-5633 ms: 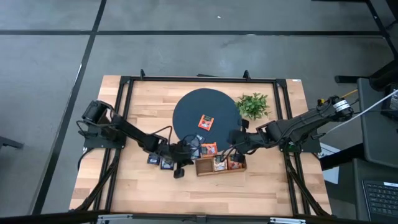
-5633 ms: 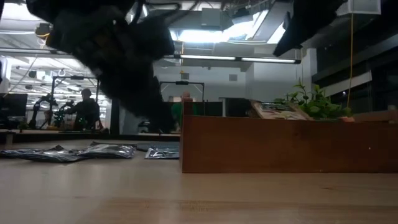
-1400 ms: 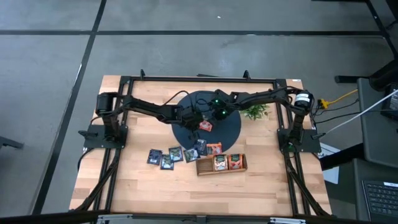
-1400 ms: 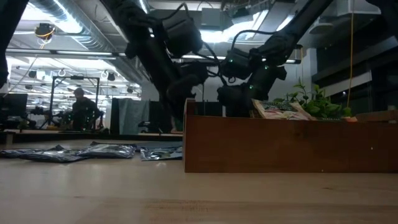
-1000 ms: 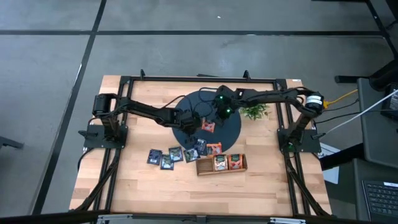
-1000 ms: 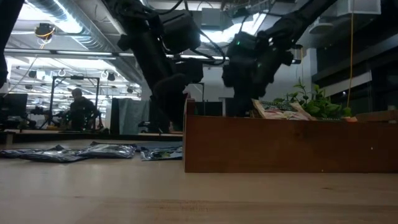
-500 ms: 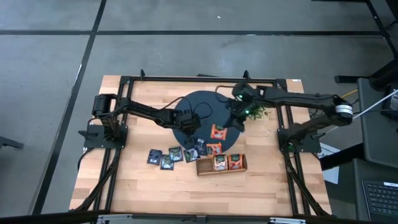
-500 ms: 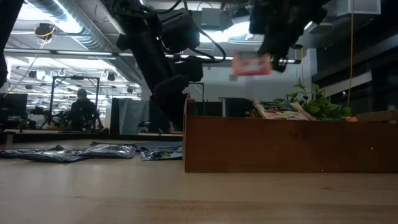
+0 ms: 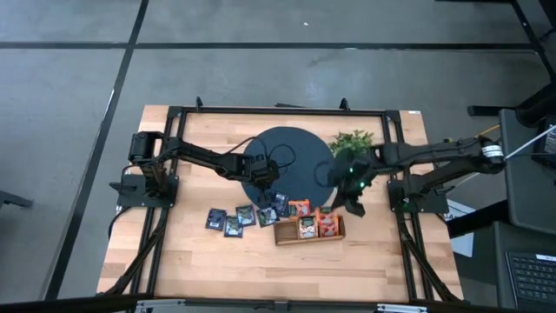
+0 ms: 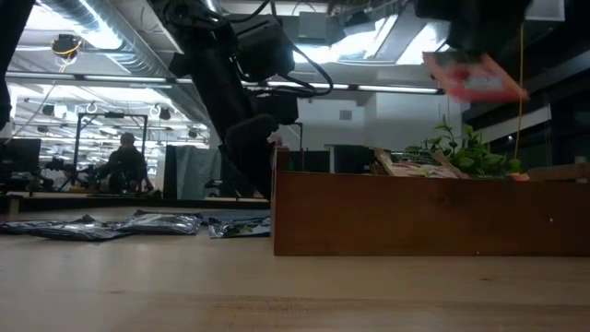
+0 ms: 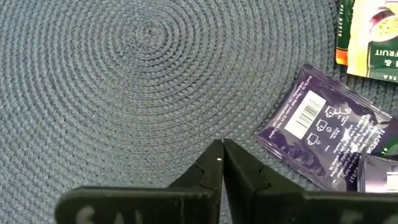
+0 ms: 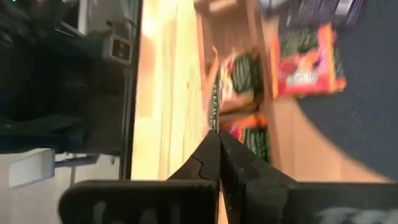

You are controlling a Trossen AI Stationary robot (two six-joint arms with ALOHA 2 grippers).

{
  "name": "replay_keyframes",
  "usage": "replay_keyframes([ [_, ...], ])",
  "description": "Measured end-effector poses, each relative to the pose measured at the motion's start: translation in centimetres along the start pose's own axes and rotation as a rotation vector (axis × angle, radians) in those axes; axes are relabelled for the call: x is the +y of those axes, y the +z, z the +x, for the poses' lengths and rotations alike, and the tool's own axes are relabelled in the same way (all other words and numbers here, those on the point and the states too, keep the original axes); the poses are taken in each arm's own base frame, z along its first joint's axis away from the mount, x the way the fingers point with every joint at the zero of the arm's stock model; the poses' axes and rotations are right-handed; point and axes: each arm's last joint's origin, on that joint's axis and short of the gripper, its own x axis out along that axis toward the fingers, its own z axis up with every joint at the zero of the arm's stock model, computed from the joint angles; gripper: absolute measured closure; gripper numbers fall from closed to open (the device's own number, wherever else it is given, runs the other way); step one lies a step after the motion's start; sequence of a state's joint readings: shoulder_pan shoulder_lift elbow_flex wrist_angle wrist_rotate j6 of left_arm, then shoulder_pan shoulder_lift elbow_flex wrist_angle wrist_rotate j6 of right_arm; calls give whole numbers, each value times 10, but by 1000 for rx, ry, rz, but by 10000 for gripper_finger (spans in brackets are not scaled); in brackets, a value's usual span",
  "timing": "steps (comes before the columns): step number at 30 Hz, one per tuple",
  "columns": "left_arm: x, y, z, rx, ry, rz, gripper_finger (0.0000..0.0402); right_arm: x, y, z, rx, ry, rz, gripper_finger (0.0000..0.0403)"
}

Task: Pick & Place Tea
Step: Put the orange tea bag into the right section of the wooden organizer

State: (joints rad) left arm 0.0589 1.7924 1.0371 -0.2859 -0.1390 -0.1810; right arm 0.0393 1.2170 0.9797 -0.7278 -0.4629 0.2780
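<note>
Now the right end effector (image 9: 346, 196) has swung off the round dark mat (image 9: 261, 148) to hang just above the wooden tray (image 9: 287, 233), clenched on an orange-red tea sachet (image 10: 475, 77), so the drop looks close. Beyond it, more sachets (image 9: 234, 219) lie beside the tray. Farther back, the left end effector (image 11: 221, 144) rests shut and empty on the mat, with the plant (image 9: 353, 143) clear of the path.

Two dark, slender jointed arms are seen. Black cables are looped along the left arm (image 9: 204, 156), a green light is shown near the right arm's (image 9: 417, 155) wrist, and each tool has two tapered black fingers (image 11: 208, 171).
</note>
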Motion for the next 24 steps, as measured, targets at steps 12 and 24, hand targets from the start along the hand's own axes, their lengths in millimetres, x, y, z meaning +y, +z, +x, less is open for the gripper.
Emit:
replay_keyframes([
  [12,0,1,0,-10,-1,-1,394,-9,-40,48,30,-26,55,402],
  [24,0,2,0,-24,-3,-3,392,-26,-59,58,57,-177,109,398],
])
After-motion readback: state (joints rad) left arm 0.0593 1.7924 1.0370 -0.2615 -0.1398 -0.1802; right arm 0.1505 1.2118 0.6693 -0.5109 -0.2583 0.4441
